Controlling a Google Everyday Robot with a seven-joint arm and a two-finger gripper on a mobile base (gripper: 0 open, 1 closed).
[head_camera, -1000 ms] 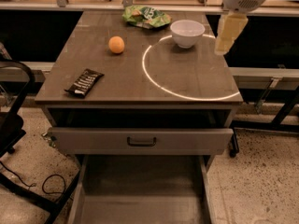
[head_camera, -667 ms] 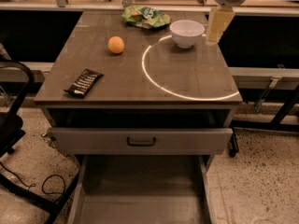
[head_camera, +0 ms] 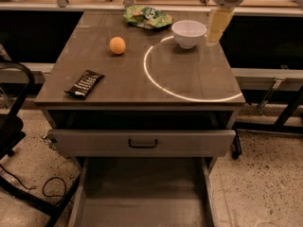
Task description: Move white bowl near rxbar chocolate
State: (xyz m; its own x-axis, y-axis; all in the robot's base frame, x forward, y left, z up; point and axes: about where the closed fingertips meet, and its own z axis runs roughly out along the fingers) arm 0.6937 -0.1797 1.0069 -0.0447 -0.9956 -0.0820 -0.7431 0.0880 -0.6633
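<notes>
The white bowl (head_camera: 189, 33) stands upright at the back right of the brown table (head_camera: 137, 86). The rxbar chocolate (head_camera: 84, 83), a flat black wrapper with white lettering, lies near the front left edge. My gripper (head_camera: 217, 30) hangs from the top right, just to the right of the bowl and well above the tabletop. It holds nothing that I can see.
An orange fruit (head_camera: 117, 45) sits left of centre. A green snack bag (head_camera: 147, 17) lies at the back beside the bowl. A bright ring of light (head_camera: 156, 82) marks the right half of the table. A drawer (head_camera: 142, 143) stands open below the front edge. A black chair (head_camera: 12, 126) is at the left.
My gripper has moved left and toward the back, from off the table's right edge to close beside the bowl. The bowl, bar, fruit and bag have not moved.
</notes>
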